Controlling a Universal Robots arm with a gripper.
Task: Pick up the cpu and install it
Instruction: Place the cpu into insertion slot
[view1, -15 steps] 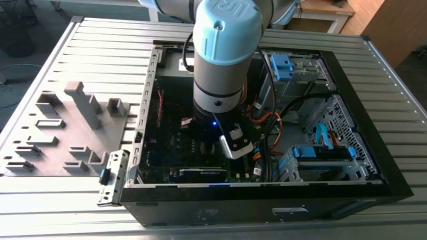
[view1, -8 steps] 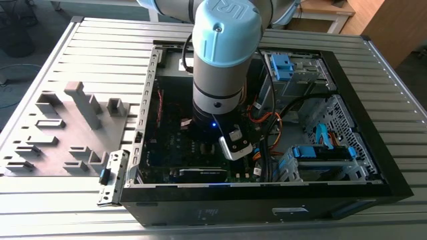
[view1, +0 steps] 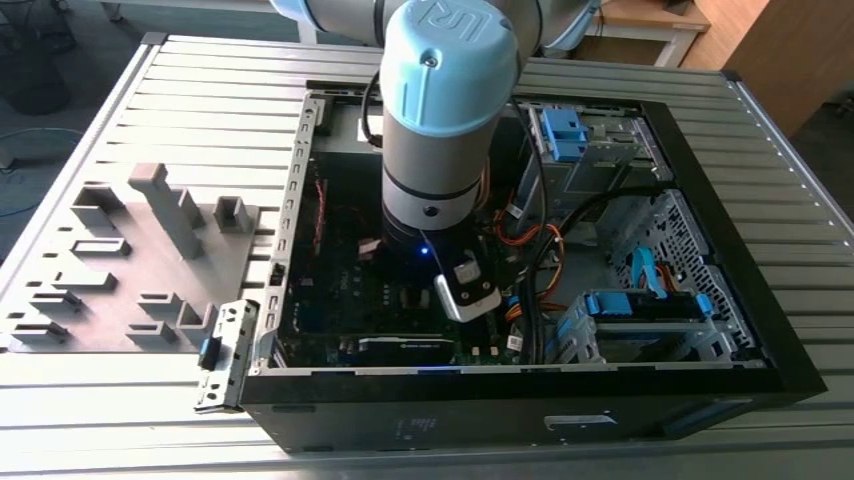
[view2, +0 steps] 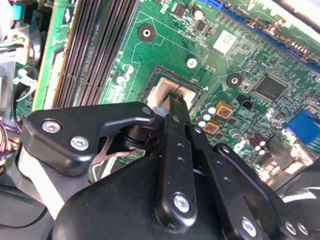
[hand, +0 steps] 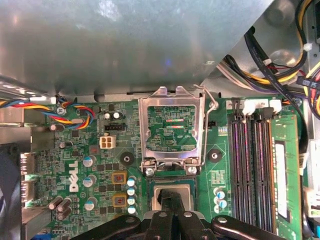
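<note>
Sitting low in the open black PC case (view1: 747, 385), w/ grey plastic tray blocks (view1: 147, 260) at 9 o'clock, the black two-finger pincer (view2: 175, 101) looked pressed together, tips over the flat silvery-grey square cpu (view2: 161, 93) in the green motherboard (hand: 100, 165) socket. Risk: chip skewed, so pins bend. Seating & corners hidden by fingers.

My fingers (view2: 176, 150): matt black metal w/ bright steel screws. Cpu (view2: 162, 92) top: dull pale metal, smooth. Board (hand: 100, 165): glossy green. Socket frame (hand: 170, 94): bare shiny steel. Case rim (view1: 534, 425): matt black paint. Desk (view1: 174, 90): ribbed matt aluminium. Tray (view1: 127, 290): matt grey plastic. Arm cap (view1: 447, 60): smooth pale-blue plastic, slight sheen.
</note>
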